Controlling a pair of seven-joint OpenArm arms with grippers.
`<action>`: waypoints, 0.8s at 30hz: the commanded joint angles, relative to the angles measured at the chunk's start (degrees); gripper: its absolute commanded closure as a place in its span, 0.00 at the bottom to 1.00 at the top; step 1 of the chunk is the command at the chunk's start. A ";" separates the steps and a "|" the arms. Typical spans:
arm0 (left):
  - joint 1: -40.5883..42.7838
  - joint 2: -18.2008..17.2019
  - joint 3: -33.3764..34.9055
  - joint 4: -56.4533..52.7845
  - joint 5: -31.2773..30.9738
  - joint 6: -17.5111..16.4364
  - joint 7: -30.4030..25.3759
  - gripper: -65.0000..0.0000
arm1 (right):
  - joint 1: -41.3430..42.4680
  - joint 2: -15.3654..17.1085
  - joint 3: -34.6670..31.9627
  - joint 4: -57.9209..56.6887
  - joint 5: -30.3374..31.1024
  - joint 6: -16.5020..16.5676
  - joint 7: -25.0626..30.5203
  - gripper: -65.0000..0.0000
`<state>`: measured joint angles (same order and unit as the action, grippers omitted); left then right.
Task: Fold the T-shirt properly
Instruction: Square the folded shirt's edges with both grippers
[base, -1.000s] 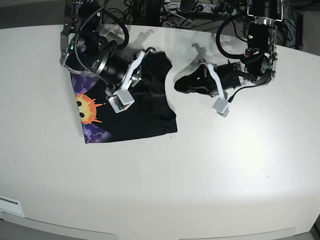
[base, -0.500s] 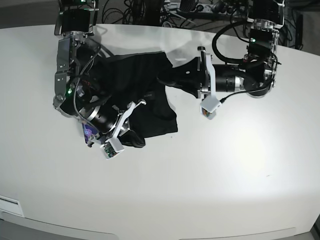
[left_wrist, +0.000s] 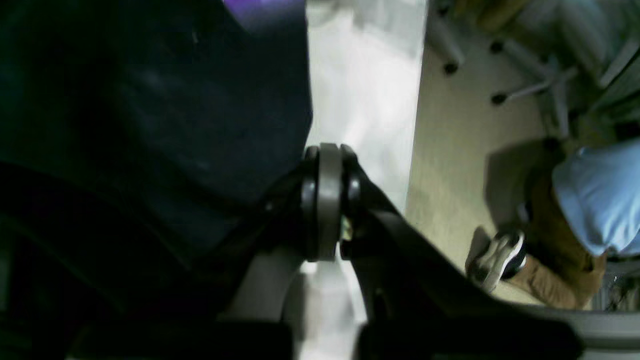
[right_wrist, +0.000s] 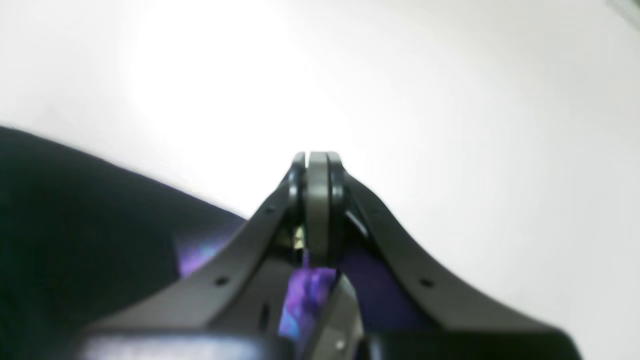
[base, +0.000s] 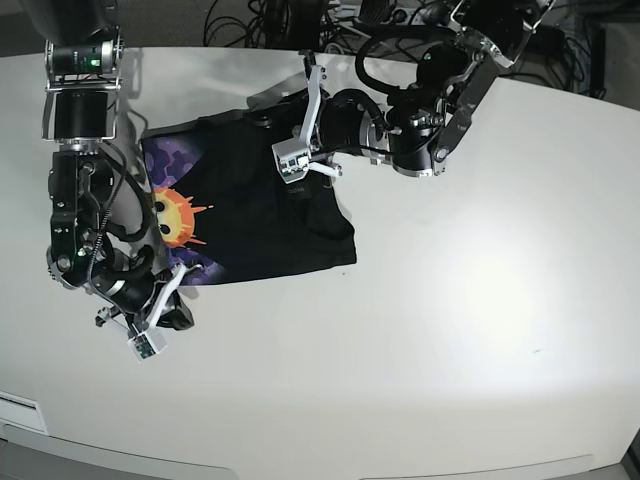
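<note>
base view: t-shirt (base: 262, 215) between both shut pincers.

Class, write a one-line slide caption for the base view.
Two arms work a black T-shirt on a white table, sun-face print showing, both grippers shut.

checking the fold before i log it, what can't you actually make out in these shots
- Base view: whether the right gripper pinches the T-shirt; its fingers hide the contact.
- Base view: the shirt's far edge, behind the left gripper.
- Left wrist view: fabric dark and blurred, folds unreadable.
- Right wrist view: blurred, table glare.
</note>
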<state>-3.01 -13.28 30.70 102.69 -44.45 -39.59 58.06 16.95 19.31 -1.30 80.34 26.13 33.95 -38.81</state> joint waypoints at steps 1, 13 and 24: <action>-0.85 0.02 -0.26 0.61 -0.15 -0.41 -1.75 1.00 | 0.98 1.33 0.26 -0.46 2.01 1.31 2.34 1.00; -2.95 -1.90 -0.55 -8.57 6.88 -0.41 -5.44 1.00 | -2.54 2.78 0.28 -5.81 5.62 5.70 1.64 1.00; -13.66 -7.04 -0.48 -24.61 16.74 -0.41 -20.57 1.00 | -14.08 2.73 13.22 -5.42 18.97 6.05 -6.56 1.00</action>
<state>-16.05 -19.33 30.39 78.30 -31.73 -41.28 33.54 2.42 21.08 11.77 74.13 46.13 40.14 -44.45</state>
